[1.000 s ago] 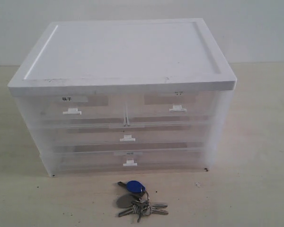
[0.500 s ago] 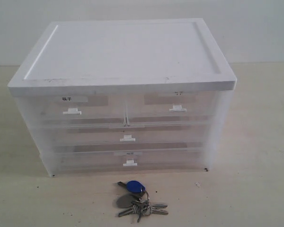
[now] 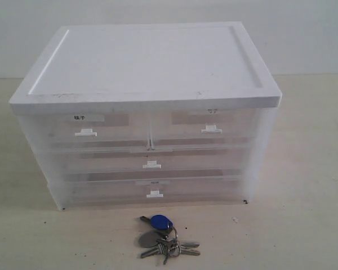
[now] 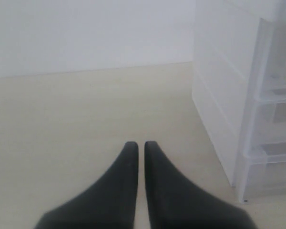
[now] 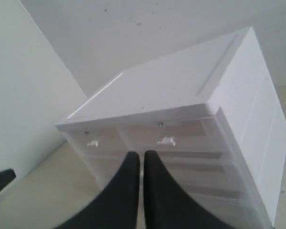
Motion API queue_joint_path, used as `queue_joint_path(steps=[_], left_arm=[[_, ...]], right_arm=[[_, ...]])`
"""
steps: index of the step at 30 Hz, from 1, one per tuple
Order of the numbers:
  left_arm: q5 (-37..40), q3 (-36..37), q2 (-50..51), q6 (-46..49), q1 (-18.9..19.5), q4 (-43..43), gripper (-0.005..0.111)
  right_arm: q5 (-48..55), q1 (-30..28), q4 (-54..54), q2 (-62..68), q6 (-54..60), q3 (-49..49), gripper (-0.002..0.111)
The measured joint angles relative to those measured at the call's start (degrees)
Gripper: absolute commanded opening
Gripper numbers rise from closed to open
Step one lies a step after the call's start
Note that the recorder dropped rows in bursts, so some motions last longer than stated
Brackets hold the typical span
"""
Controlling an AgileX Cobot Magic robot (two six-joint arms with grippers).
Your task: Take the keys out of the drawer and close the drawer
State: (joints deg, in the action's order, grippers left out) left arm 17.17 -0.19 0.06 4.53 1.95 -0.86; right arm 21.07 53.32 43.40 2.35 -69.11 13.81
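You have the keys (image 3: 166, 239) out on the counter (image 3: 304, 225), lying just in front of the drawer cabinet (image 3: 146, 62) and not touching it. The blue fob points toward the cabinet, and the silver keys fan out on the side away from it.

The drawer (image 3: 101, 163) you care about is the full-width middle one with the small white tab handle (image 3: 151, 165). It sits pushed in, its front in line with the fronts around it. Above it are the two half-width labelled drawers (image 3: 84, 126), and below it is the wide labelled bottom drawer (image 3: 208, 191); those look shut as well.

Your left fingers (image 4: 126, 167) are pressed together with nothing between them. They hang over bare counter, with the side wall of the cabinet off to one side.

Your right fingers (image 5: 128, 171) are also together and empty. They are raised in front of the cabinet, near the level of its white top, and well clear of the handles.

Neither arm appears in the exterior view.
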Motion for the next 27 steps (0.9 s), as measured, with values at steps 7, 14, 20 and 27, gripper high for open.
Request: queue_joint_path(steps=[7, 14, 20, 27], left_arm=[[0.0, 0.0, 0.0, 0.0, 0.0, 0.0, 0.004], [0.0, 0.0, 0.0, 0.0, 0.0, 0.0, 0.004], [0.0, 0.0, 0.0, 0.0, 0.0, 0.0, 0.004], [0.0, 0.0, 0.0, 0.0, 0.0, 0.0, 0.004]], right_arm=[[-9.53, 0.0, -32.81, -0.06, 53.32, -0.44, 0.0], [-26.79, -3.86, -42.75, -0.06, 76.86, -7.13, 0.0], [-29.57, -18.08, -43.4, -0.06, 71.0, -11.41, 0.0], [-29.82, -41.53, -43.4, -0.06, 62.44, -12.26, 0.0]])
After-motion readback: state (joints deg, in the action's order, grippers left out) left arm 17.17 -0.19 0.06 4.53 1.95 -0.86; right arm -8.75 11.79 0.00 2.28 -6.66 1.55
